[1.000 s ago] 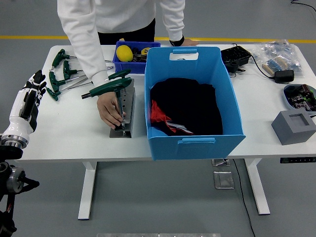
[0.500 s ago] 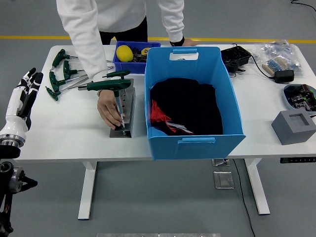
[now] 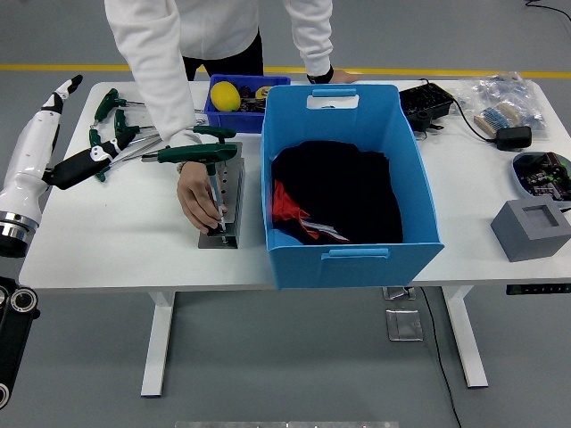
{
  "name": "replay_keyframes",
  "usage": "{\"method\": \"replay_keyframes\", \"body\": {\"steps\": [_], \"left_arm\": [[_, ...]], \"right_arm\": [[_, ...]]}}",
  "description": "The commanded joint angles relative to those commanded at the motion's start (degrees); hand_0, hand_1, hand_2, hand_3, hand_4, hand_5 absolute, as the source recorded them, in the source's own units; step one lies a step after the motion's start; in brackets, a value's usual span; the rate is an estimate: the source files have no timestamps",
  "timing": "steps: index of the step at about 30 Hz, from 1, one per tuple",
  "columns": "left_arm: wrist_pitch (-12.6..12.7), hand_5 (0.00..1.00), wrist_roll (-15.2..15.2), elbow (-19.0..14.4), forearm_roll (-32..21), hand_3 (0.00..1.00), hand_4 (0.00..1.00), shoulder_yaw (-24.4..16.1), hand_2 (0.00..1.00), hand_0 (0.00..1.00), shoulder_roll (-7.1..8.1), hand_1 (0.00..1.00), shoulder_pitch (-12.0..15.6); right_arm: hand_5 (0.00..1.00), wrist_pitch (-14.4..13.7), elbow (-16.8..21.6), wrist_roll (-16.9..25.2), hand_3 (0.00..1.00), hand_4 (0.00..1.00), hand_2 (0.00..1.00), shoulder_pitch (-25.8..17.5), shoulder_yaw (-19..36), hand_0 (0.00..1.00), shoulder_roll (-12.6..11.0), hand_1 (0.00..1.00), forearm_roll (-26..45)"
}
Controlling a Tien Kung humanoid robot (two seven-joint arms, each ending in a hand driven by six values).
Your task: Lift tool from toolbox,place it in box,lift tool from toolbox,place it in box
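A grey metal tool rack [image 3: 227,203] stands on the white table [image 3: 116,241], left of the big blue box [image 3: 352,254]. Two green T-handle keys [image 3: 198,153] stick up from the rack. A person's hand [image 3: 196,201] in a white sleeve rests against the rack's front. Black and red cloth lies inside the blue box. My left hand [image 3: 64,134] hovers over the table's left edge, open, fingers stretched out and holding nothing; its thumb [image 3: 85,163] points toward the loose keys. It is well left of the rack. My right hand is out of view.
Several loose green T-handle keys [image 3: 109,125] lie at the back left. A small blue bin [image 3: 234,96] with a yellow object stands behind the rack. A grey block [image 3: 531,229], a dish of parts [image 3: 542,172] and black devices [image 3: 426,104] sit at the right.
My left arm has risen and swung in over the table's left edge, the hand opening out toward the loose keys. The person's hand stays at the rack.
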Motion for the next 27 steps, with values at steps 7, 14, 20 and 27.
{"method": "replay_keyframes", "body": {"steps": [7, 14, 20, 27], "left_arm": [[-4.1, 0.56, 1.7, -3.8, 7.6, 0.998, 0.998, 6.1, 0.998, 0.998, 2.03, 0.998, -3.5], [-7.2, 0.537, 4.3, -0.3, 7.6, 0.998, 0.998, 12.3, 0.998, 0.998, 1.58, 0.998, -8.5], [-7.8, 0.542, 5.7, 5.5, 7.6, 0.923, 0.998, 16.0, 0.971, 0.958, 1.03, 0.953, -11.5], [-8.3, 0.539, 6.8, 9.6, 7.6, 0.888, 0.998, 18.1, 0.915, 0.909, 1.43, 0.903, -14.6]], "right_arm": [[0.57, 0.0, 0.0, 0.0, 0.532, 0.777, 0.683, 0.2, -0.1, 0.619, -0.1, 0.605, 0.2], [0.57, 0.0, 0.0, 0.1, 0.531, 0.777, 0.683, 0.6, -0.4, 0.619, -0.2, 0.606, 0.5], [0.57, 0.0, 0.0, 0.1, 0.531, 0.777, 0.684, 0.7, -0.7, 0.619, -0.3, 0.605, 0.9], [0.569, 0.0, 0.0, 0.1, 0.532, 0.777, 0.683, 0.9, -0.8, 0.619, -0.4, 0.606, 0.9]]}}
